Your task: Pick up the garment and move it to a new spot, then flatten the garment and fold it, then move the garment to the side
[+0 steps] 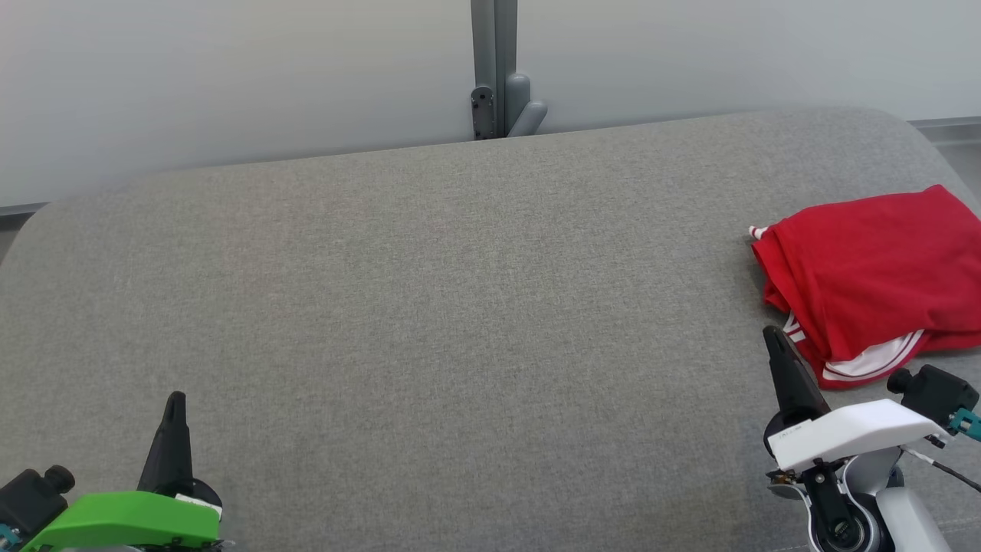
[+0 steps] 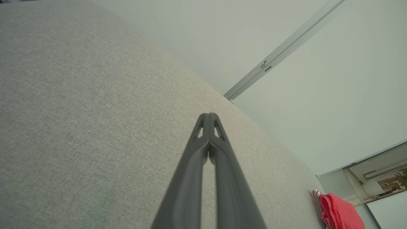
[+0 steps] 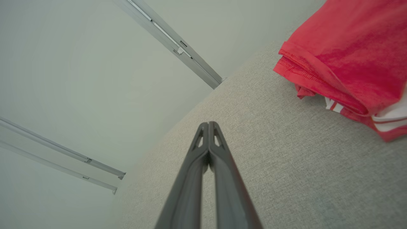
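Across the foreground spreads a broad grey woven-fabric surface (image 1: 429, 307) with rounded far corners, level and smooth. Behind it stands a pale, plain wall (image 1: 230, 77), split by an upright grey metal post (image 1: 494, 61) that carries a small bracket at its foot. At the lower right of the left wrist view a dark-framed glass pane (image 2: 381, 178) sits in the wall beyond the surface's end.

On the right side of the surface, close to its right edge, lies the red folded garment with white striped trim (image 1: 866, 268), a loose stacked bundle with its hems facing the robot.

Both grippers hover low over the near part of the surface. The left gripper (image 1: 175, 400) has its fingers pressed together on nothing, well apart from the garment. The right gripper (image 1: 771, 335), likewise pressed together and empty-handed, sits near the bundle's near-left corner, with bare grey fabric between them in the right wrist view.
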Controlling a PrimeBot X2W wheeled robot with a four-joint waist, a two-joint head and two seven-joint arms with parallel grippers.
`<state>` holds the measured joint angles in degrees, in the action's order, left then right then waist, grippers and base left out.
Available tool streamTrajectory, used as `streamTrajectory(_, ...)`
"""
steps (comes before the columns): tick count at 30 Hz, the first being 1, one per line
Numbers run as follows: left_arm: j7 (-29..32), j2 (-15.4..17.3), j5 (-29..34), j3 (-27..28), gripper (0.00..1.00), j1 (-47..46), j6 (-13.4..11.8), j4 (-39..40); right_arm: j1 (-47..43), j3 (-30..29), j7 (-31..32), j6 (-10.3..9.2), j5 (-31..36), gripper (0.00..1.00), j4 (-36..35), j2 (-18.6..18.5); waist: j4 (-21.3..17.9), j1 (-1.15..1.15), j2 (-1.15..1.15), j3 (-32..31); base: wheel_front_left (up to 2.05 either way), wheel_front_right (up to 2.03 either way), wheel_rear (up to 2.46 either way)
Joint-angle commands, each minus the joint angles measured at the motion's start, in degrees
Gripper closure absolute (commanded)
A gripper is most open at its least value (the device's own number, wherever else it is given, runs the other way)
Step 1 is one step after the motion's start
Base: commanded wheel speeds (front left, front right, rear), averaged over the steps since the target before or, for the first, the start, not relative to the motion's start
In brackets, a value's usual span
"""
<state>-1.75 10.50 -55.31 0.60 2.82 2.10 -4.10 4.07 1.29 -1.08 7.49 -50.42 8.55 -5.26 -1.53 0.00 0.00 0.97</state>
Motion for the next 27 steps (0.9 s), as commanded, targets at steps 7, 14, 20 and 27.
streamTrajectory(7,1.2,-0.5,-5.6,2.2,1.00,-2.2,1.1,-0.6,2.4,0.3,0.6,0.03,-6.1,1.00,1.2,0.1,0.1,0.00,0.00,0.0,0.00,0.00,0.00)
streamTrajectory(14,2.3,-1.3,-9.6,3.7,1.00,-2.7,1.6,-1.4,3.3,0.5,1.0,0.03,-10.7,1.00,2.6,0.4,0.3,0.00,0.00,-0.1,0.00,0.00,0.00)
streamTrajectory(20,3.3,-1.8,-12.8,4.9,1.00,-3.2,2.1,-2.1,4.1,0.7,1.4,0.03,-14.4,1.00,3.7,0.6,0.4,0.00,0.00,-0.1,0.00,0.00,0.00)
streamTrajectory(27,4.3,-2.6,-16.3,6.3,1.00,-3.7,2.6,-2.9,4.9,0.9,1.8,0.03,-18.5,1.00,4.9,0.9,0.5,0.00,0.00,-0.2,0.00,0.00,0.00)
